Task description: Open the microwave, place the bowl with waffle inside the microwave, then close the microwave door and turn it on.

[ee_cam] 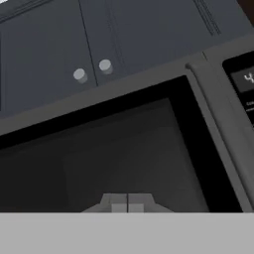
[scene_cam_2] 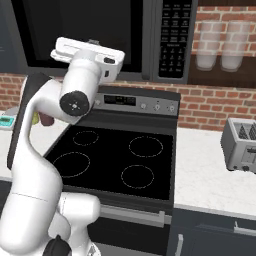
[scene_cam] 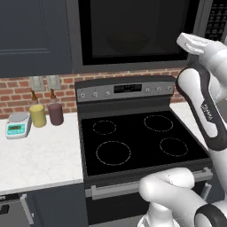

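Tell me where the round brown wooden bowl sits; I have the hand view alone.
Observer: Left base view: a faint rounded shape, likely the bowl, shows behind the shut dark grey microwave door and its black glass.
Operator: Place the keypad for me.
Observer: Right base view: the black keypad strip stands right of the white arm, apart from it.
Operator: Name the counter things.
Observer: A yellow bottle and a maroon bottle stand left of the black stove.
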